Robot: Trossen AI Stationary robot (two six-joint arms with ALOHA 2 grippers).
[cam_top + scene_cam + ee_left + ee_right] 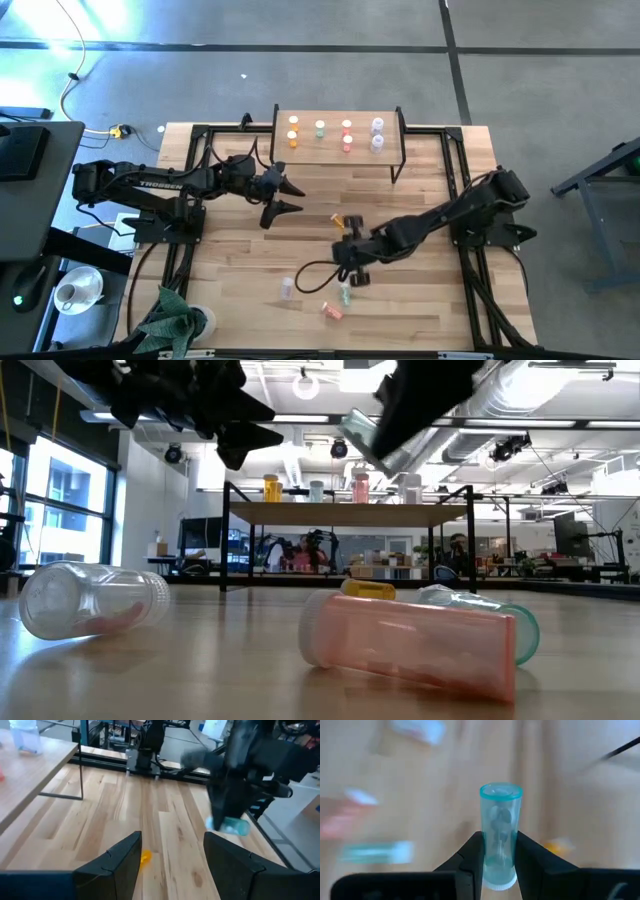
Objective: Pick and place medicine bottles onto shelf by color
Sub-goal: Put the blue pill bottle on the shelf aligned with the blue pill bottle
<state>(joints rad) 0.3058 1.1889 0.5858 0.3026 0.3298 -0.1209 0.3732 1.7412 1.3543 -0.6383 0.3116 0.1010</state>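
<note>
My right gripper is above the middle of the table, shut on a green bottle that also shows in the low view. My left gripper is open and empty, raised in front of the shelf. Several bottles stand on the shelf: orange, green, pink and clear. On their sides on the table lie an orange bottle, a clear one, a green one and a pink one. My right gripper pinches the green bottle between its two fingers, on the sides near the white-capped end. The bottle lies along the fingers, and its green end sticks out past the fingertips. It is lifted clear of the table and tilted in the low view.
Black frame rails run along the table's sides and back. A green plant stands at the near left corner. The shelf's thin black legs stand on the far part of the table.
</note>
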